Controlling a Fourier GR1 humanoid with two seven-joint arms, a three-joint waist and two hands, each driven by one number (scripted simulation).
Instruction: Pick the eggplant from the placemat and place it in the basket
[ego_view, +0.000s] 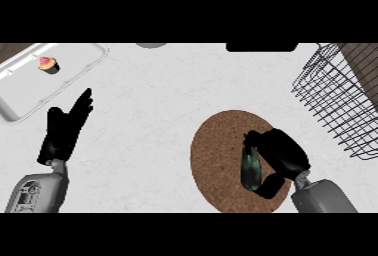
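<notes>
i read r hand (284, 152) curled round eggplant (252, 167), on right half of placemat (218, 150). basket (339, 100) sits upper right, apart from mat. l hand (63, 132) rests at left over surface (162, 100), fingers straight.

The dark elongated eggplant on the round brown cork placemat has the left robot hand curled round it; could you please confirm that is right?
Not quite: the head view shows the right robot hand curled round the dark elongated eggplant on the round brown cork placemat. The left robot hand is open at the view's left.
</notes>
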